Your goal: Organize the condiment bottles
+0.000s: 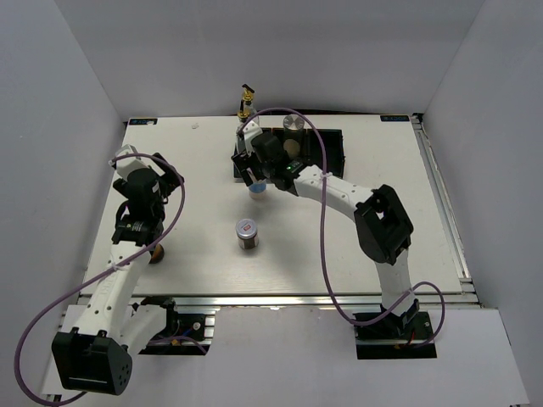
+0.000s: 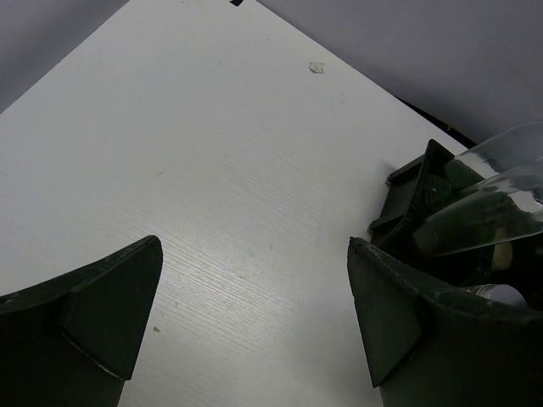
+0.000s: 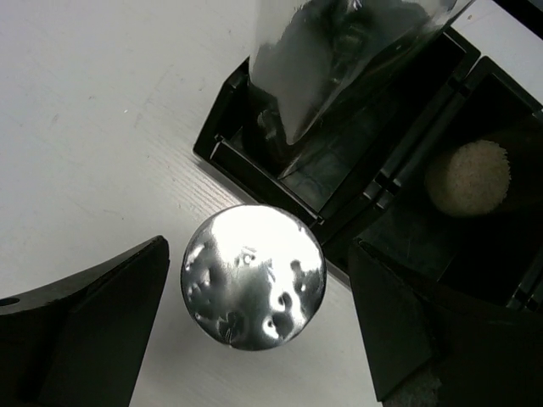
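My right gripper (image 3: 254, 339) is open with its fingers either side of the blue-labelled shaker's silver dome top (image 3: 253, 275), not touching it. The shaker (image 1: 257, 192) stands on the table just in front of the black tray (image 1: 333, 144). A clear glass cruet (image 3: 339, 68) stands in the tray's left compartment, its gold-black pourer (image 1: 247, 95) sticking up. The silver-lidded cylinder (image 1: 293, 125) stands at the tray's back. The dark jar (image 1: 247, 233) with a red-marked grey cap stands mid-table. The small brown jar (image 1: 157, 253) sits half hidden under my left arm. My left gripper (image 2: 254, 322) is open and empty above bare table.
A round beige object (image 3: 468, 176) lies in the tray's middle compartment. In the left wrist view the tray (image 2: 407, 199) and cruet glass (image 2: 488, 212) show at the right. White walls enclose the table; a rail runs along its right edge (image 1: 445, 212).
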Robot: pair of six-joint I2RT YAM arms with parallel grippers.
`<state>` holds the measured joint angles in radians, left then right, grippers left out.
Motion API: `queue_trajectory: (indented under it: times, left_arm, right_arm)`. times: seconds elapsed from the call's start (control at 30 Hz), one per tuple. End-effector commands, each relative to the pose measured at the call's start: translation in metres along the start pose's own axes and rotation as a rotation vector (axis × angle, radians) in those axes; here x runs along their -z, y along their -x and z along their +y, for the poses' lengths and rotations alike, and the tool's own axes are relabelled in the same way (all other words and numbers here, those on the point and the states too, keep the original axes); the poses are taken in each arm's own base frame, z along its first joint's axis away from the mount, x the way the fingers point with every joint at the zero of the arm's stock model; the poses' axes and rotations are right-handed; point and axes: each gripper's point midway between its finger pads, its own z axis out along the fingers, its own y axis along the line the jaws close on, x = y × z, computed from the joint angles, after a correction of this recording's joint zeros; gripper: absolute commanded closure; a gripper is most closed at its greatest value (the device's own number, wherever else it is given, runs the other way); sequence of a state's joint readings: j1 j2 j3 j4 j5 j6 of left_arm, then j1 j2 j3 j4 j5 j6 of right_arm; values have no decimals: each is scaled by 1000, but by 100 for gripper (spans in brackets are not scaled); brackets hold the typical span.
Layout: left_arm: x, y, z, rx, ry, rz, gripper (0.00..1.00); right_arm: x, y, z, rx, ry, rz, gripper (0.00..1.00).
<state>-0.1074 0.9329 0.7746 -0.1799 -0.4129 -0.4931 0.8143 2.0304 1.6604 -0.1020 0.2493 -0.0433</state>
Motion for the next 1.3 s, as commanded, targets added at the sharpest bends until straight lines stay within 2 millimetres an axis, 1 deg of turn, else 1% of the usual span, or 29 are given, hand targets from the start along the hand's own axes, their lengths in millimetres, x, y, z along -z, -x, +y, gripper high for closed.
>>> queue_trajectory:
  times: [0.0,0.07,0.13,0.17,0.2,0.23,0.3,0.33,0.37,0.4,0.43,0.47,0.5,0.53,0.57,0.6,0.7,0.77,0.8,0.83,0.9,0.93,1.0,1.03,1.07,1.1,1.17,1.2,1.27]
  left_arm:
    - [4,14,0,5,3,-39,2]
    - [4,14,1,3,8,-40,2]
    - [4,14,2,1,13,-40,2]
    - [4,14,2,1,13,-41,2]
    - [4,14,2,0,14,-39,2]
    - [4,14,2,2,13,-39,2]
    - [4,13,2,3,11,-40,2]
    - [4,13,1,3,8,-40,2]
    - [4,13,1,1,6,-37,2]
    - [4,12,0,2,3,-36,2]
    - [4,13,1,2,4,-37,2]
    - [3,12,1,1,4,-34,2]
    - [3,11,0,0,1,-33,2]
    - [2,11,0,0,3,-32,2]
    - [2,11,0,1,0,-32,2]
    - [2,9,0,1,-1,-31,2]
    - [0,4,-2,-6,-16,-19,2]
    - [-2,-1,-2,-11,-17,-8,2]
    - [-3,-2,-2,-12,-15,-5,2]
    - [-4,-3,-1,-14,-13,0,2]
    - [-5,-5,-2,-17,-17,5,2]
    - [-5,-6,-3,-18,-20,10,2]
    - [-5,-7,-3,-18,-22,9,2]
    - [-5,-8,-2,-20,-19,11,2]
    - [-5,-8,-2,-20,-20,12,2]
    - [-6,-8,-2,-19,-19,11,2]
    - [-6,-9,-2,-21,-21,14,2]
    - [-6,-10,-2,-23,-24,15,2]
    - [-7,-10,-2,-24,-24,15,2]
  right_arm:
    - [-2,33,-4,-27,-27,-83,11]
    - [-8,26,3,-22,3,-62,11]
    - [-8,27,3,-24,3,-59,24]
    - [-6,27,2,-26,4,-54,33]
    - [-3,30,2,-31,3,-62,55]
    - [5,33,1,-30,9,-74,64]
    - [17,44,0,-26,19,-117,80]
    - [30,50,-1,-24,22,-138,82]
    - [37,55,-2,-27,25,-155,88]
    - [44,60,-4,-27,26,-169,91]
    - [58,72,-5,-28,33,-201,93]
    - [63,70,-8,-20,29,-200,94]
    - [70,75,-10,-17,25,-214,98]
    - [83,84,-17,-15,9,-240,98]
    - [87,84,-21,-4,0,-243,98]
    - [96,90,-25,-2,-8,-256,98]
    - [105,95,-41,11,-52,-264,100]
    - [106,96,-57,9,-95,-267,100]
    - [105,99,-63,13,-108,-269,100]
    - [103,98,-75,8,-128,-266,100]
    - [100,100,-86,1,-147,-265,100]
    - [96,102,-97,-4,-166,-266,100]
    - [86,100,-106,2,-183,-262,100]
    - [85,105,-116,-3,-201,-274,100]
    - [82,106,-119,-6,-209,-277,100]
    - [71,100,-123,-7,-215,-259,100]
    - [65,101,-132,-9,-235,-261,100]
    - [55,102,-135,-9,-243,-279,100]
    - [46,100,-146,-16,-263,-289,100]
